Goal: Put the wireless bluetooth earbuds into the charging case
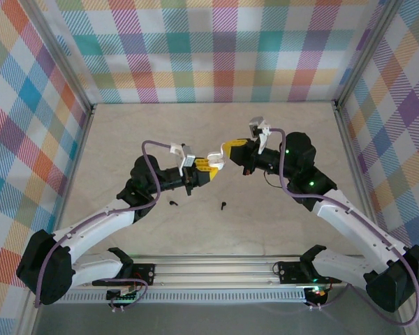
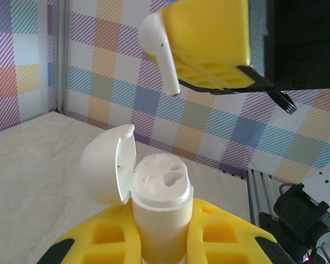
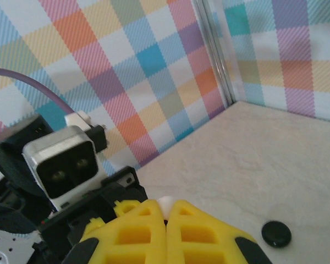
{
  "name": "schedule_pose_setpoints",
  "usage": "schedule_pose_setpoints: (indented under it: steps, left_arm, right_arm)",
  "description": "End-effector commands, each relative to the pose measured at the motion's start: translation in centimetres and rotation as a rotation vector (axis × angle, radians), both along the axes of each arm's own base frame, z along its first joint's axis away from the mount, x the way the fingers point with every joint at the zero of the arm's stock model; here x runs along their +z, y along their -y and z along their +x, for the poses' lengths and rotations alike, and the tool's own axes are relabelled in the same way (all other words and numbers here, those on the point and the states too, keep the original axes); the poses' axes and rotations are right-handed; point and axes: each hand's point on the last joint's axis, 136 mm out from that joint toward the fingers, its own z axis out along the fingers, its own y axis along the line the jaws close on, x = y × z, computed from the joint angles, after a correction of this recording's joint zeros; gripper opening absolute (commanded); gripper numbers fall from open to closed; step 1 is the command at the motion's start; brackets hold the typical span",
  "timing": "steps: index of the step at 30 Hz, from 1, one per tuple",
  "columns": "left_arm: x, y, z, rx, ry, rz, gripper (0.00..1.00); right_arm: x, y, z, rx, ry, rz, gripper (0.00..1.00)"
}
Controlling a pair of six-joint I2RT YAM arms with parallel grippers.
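While the left hand clamps the white case upright, lid open, the right hand pinches a white earbud by its head, stem down, just above the sockets. Glossy, light and slippery (easily flicked away), it likely needs a gentle grip at the head. Two black earbuds lie on the bench.

White earbud aloft, case beneath (lid open)
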Motion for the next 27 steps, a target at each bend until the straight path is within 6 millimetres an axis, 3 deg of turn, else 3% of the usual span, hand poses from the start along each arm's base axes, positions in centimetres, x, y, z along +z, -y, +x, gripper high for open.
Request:
schedule_pose_setpoints:
  steps: [1, 12, 27]
  left_arm:
    - [4.1, -0.2, -0.8, -0.014, 0.076, -0.094, 0.0]
    - [5.9, -0.7, -0.8, 0.008, 0.075, -0.168, 0.0]
    - [6.5, -0.9, -0.7, 0.021, 0.082, -0.184, 0.0]
  right_arm:
    - [1.5, -0.6, -0.7, 0.041, 0.049, 0.056, 0.0]
    - [1.0, -1.2, -0.8, 0.047, 0.065, 0.076, 0.0]
    - [0.2, -1.8, -1.2, 0.084, 0.068, 0.062, 0.0]
